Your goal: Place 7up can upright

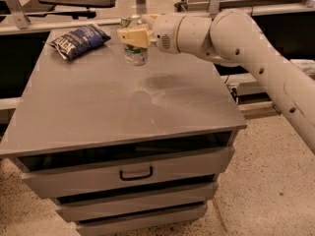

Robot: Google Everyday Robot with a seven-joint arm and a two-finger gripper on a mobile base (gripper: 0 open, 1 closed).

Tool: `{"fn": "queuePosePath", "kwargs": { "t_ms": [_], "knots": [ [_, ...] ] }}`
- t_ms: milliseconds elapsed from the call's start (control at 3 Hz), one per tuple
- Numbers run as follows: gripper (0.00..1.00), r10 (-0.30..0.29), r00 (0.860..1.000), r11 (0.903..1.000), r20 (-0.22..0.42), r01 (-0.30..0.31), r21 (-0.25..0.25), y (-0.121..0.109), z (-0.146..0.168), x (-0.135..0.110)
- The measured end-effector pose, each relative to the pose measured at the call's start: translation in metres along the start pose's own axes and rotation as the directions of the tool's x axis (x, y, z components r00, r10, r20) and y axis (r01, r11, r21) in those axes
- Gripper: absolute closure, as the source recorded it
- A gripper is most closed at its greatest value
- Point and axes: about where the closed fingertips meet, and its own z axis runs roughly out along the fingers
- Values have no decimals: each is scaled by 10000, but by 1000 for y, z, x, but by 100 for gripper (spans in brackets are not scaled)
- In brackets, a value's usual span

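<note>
Placing step: the gripper (132,37) clasps the 7up can (136,54) upright, upper centre of frame, base well above the cabinet top (123,117).
Next move: probably settle it flat, then release and lift clear without tipping it.
Nearby: blue chip bag (78,40), upper left, apart from the can.
Obstruction: none visible beside the can.

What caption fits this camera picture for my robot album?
The robot's two-finger gripper grips a silvery-white 7up can upright over the grey cabinet top, near a dark blue crinkled chip bag.
</note>
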Motion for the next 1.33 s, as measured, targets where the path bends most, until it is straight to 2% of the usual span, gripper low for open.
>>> {"fn": "queuePosePath", "kwargs": {
  "t_ms": [333, 1000, 1333],
  "knots": [
    [100, -67, 9997, 9990, 229, 77, -438, 1, -1, 10],
    [100, -532, 9953, 9826, 809, 666, -1732, 29, 0, 24],
    [85, -698, 9934, 9725, 906, 880, -2157, 41, -3, 35]
  ]
}}
